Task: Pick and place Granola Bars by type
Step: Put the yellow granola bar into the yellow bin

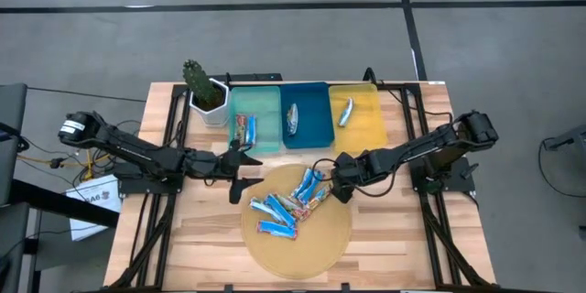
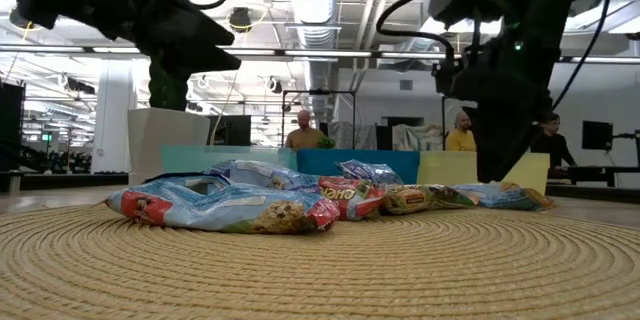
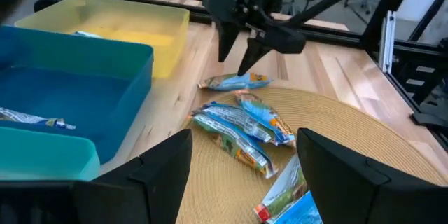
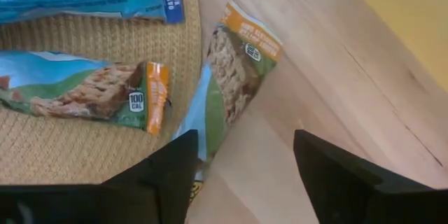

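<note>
At the woven mat's (image 1: pixel 311 243) edge nearest the yellow tray (image 1: pixel 368 128), the right gripper (image 1: pixel 341 186) hovers spread over an orange-ended bar (image 4: pixel 234 70). It should drop squarely astride the bar before pinching. The left gripper (image 1: pixel 240 172), also spread, waits beside the mat.

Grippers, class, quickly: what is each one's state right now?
Left gripper: open, holding nothing.
Right gripper: open, empty, over a granola bar.

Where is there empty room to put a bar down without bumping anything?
The woven mat's near half, below the granola bars, is bare. The yellow tray holds one bar, so it has room. The mat's far edge is crowded: bars piled there, right gripper over them.
</note>
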Robot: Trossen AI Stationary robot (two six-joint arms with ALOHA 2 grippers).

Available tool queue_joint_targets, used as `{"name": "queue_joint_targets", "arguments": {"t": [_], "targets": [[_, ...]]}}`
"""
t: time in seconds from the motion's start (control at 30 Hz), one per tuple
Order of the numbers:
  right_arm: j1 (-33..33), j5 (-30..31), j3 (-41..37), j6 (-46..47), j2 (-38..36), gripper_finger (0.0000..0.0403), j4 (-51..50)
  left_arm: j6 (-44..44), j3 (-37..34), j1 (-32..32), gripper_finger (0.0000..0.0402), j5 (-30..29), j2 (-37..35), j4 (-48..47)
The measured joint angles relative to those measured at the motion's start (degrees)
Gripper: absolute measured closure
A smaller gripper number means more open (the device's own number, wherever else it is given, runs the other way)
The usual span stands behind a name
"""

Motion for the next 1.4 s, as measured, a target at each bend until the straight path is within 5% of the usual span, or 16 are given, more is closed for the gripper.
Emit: {"name": "queue_joint_targets", "arguments": {"t": [0.33,1.4], "targets": [[0.3,-2.6,0.0,0.6,0.1,0.016,2.3,-0.7,-4.9,-2.3,0.0152,-2.1,0.0,6.3],[0.2,-4.3,-2.8,0.6,0.2,0.0212,8.5,-3.4,-4.8,-2.4,0.0152,-0.1,0.0,5.3]]}}
